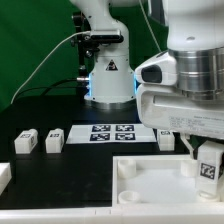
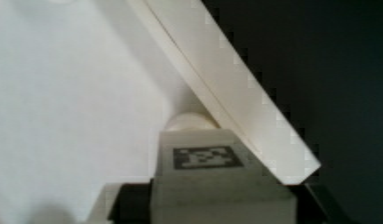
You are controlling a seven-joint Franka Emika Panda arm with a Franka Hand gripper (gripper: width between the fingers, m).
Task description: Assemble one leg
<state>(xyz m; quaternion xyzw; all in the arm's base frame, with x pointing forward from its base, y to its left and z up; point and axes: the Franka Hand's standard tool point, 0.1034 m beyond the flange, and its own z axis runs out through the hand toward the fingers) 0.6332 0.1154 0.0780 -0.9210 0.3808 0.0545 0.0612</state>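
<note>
My gripper (image 1: 205, 157) is shut on a leg (image 1: 208, 168), a small white block with a black-and-white tag. It holds the leg upright over the corner of the large flat white panel (image 1: 165, 182) at the exterior view's right. In the wrist view the leg (image 2: 206, 160) fills the space between the dark fingers (image 2: 142, 196) of the gripper (image 2: 214, 196). Its far end sits against the panel (image 2: 81, 100), beside the panel's raised edge (image 2: 232, 85). Whether the leg is seated in a socket I cannot tell.
Two loose legs (image 1: 26, 141) (image 1: 55, 140) lie at the exterior view's left, and one (image 1: 168, 140) behind the panel. The marker board (image 1: 110, 132) lies in the middle. The robot base (image 1: 108, 75) stands at the back.
</note>
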